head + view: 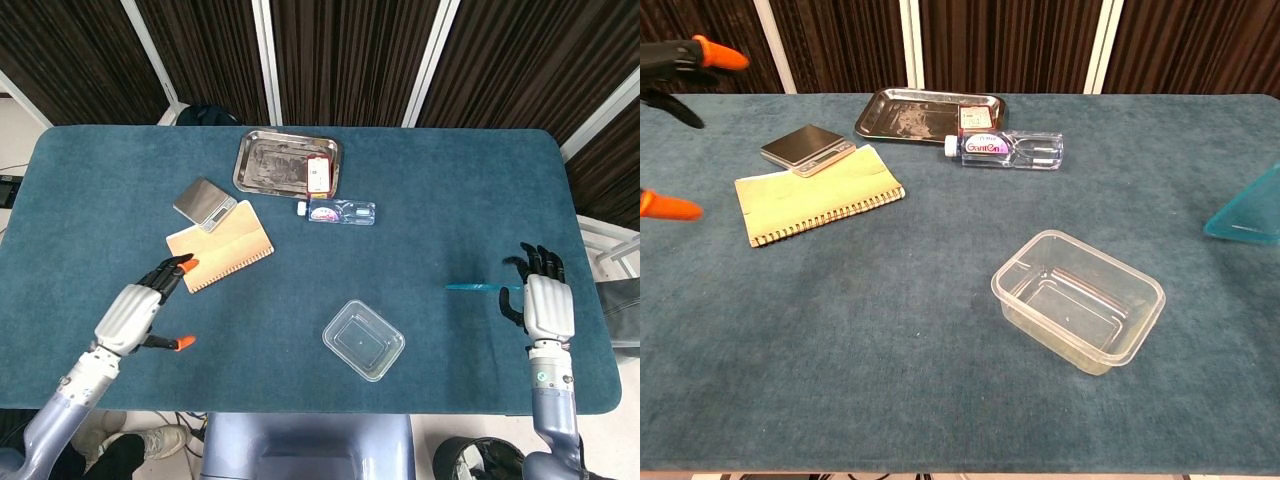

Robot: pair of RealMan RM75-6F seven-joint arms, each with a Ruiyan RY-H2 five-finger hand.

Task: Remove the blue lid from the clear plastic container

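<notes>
While held edge-on, blue lid [478,288] apparently pinched in right hand [545,305] fingers [528,262]

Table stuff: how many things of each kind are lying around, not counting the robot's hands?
Clear plastic container: 1
Blue lid, held by the right hand: 1
Metal tray: 1
Small box on the tray: 1
Bottle: 1
Scale: 1
Notebook: 1
Total: 7

The whole dark teal felt-covered table [430,190] is seen steeply from above by the head camera, while it is viewed low and close from its near edge by the chest camera, the clear rectangular plastic container [363,340] [1078,300] being shared.
</notes>
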